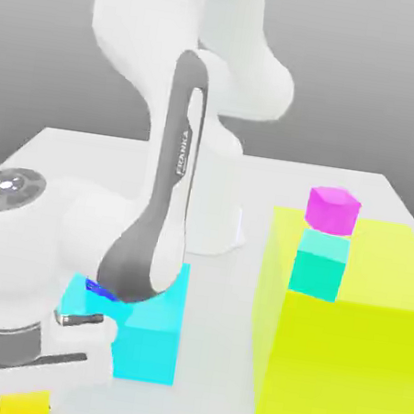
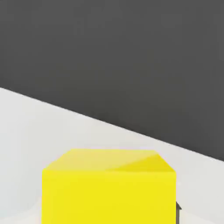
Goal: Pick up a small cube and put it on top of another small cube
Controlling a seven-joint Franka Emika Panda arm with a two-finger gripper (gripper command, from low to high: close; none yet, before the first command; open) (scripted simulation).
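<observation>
One small yellow cube (image 2: 109,186) is seen pinched by the gripper (image 1: 26,387), low over the table (image 1: 70,150). A magenta cube (image 1: 332,210) is behind a teal cube (image 1: 319,264) on top of the large yellow block (image 1: 357,352).

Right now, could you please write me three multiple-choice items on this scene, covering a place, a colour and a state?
1. Where does the magenta cube sit?
A. On the large yellow block
B. On the table
C. Under the arm

2. What colour is the small cube close in front of the hand camera?
A. Red
B. Yellow
C. Green

3. How does the large yellow block stand?
A. Hanging from the arm
B. Tipped onto one corner
C. Flat on the table, at the exterior view's right

Answers: 1 A, the magenta cube rests directly on the large yellow block's top. 2 B, the hand view shows yellow faces all round. 3 C, its base lies flat on the white table.
</observation>
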